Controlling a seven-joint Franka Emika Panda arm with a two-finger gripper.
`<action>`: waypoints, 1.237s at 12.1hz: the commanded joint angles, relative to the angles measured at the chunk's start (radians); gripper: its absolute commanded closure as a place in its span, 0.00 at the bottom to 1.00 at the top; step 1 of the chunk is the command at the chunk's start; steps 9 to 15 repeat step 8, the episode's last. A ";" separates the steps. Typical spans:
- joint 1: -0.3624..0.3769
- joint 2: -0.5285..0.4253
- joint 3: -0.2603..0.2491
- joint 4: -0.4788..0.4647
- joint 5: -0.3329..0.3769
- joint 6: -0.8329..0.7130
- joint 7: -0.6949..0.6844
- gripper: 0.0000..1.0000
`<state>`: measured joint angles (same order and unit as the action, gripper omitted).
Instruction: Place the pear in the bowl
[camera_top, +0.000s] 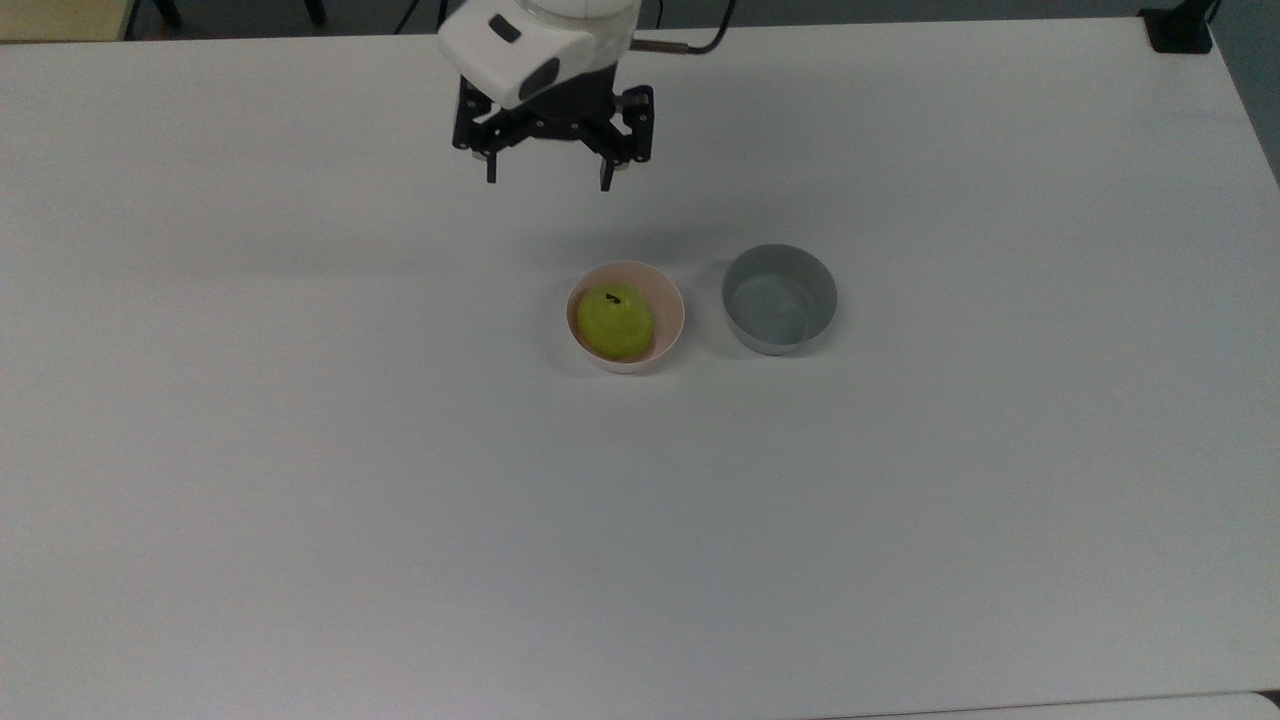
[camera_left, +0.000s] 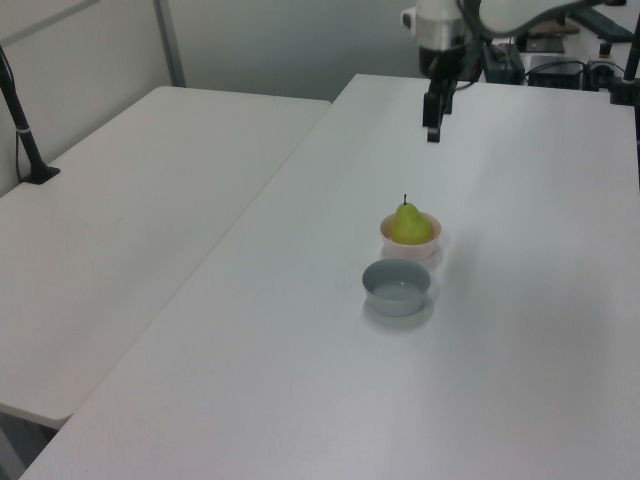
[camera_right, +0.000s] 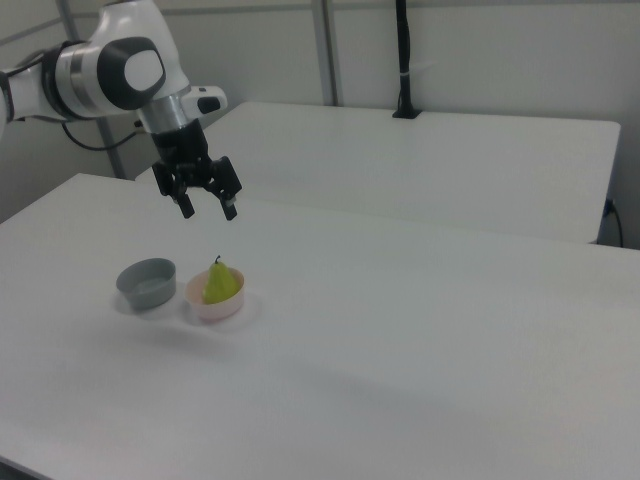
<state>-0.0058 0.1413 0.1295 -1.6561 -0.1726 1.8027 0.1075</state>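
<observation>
Two tables: white table (camera_top: 300, 500) bearing bowls; second table (camera_right: 450, 150) seen upper right, right view.
Gripper (camera_top: 548, 178): raised at top view's upper centre, fingers spread, nothing held.
Pear (camera_top: 613, 323): seated in bowl (camera_top: 672, 300).

Pear (camera_top: 614, 324) in bowl (camera_top: 671, 300), mid table (camera_top: 300, 450); 2nd bowl (camera_top: 780, 299) just beside, top view's right, apart.

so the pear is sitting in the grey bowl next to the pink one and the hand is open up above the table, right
Not quite. The pear sits in the pink bowl, not the grey bowl, which holds nothing and stands beside it; the top view shows this plainly. The rest holds: the hand is open, up above the table.
</observation>
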 joint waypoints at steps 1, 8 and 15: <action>-0.051 -0.061 -0.002 0.024 0.045 -0.066 -0.057 0.00; -0.071 -0.078 -0.033 0.087 0.104 -0.180 -0.057 0.00; -0.071 -0.078 -0.033 0.087 0.104 -0.180 -0.057 0.00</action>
